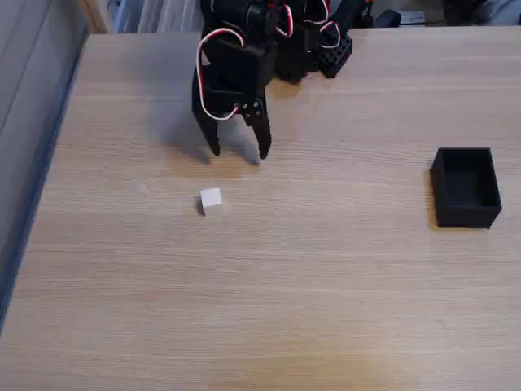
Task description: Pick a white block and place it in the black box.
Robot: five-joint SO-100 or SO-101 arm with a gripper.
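Observation:
A small white block [211, 199] lies on the light wooden table [269, 285], left of centre in the fixed view. My black gripper [239, 152] hangs just behind it, fingers pointing down and spread apart with nothing between them; the block sits a short way in front of the tips and slightly to the left of them in the view. The black box [466, 187], open-topped and empty inside, stands far off at the right side of the table.
The arm's black base [313, 41] with red and white wires occupies the back edge of the table. The table's left edge [49, 163] drops off to a grey floor. Bare wood stretches between the block and the box.

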